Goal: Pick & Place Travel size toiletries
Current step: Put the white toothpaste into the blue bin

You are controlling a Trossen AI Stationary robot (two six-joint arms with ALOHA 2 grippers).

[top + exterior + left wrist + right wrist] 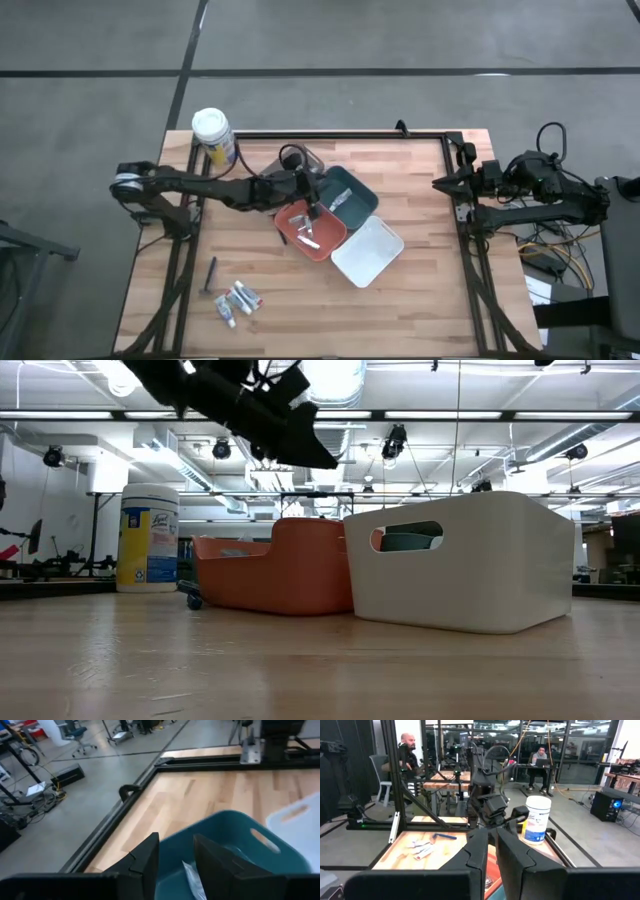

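Note:
Three small tubes (238, 298) and a dark long-handled piece (210, 275) lie flat on the wood near the table's front left. More small pale items (308, 232) lie in the orange tray (292, 215). A silver tube (194, 879) lies on the floor of the teal tray (235, 827). My left gripper (313, 200) hangs open above the seam between the orange and teal trays, with nothing between its fingers (150, 855). My right gripper (440, 183) waits shut at the table's right edge, high above the wood.
A white tray (367, 250) stands against the orange and teal ones, toward the near right. A big white-lidded canister (213, 135) stands at the far left corner. A black frame rail (330, 135) runs along the far edge. Bare wood lies right of the trays.

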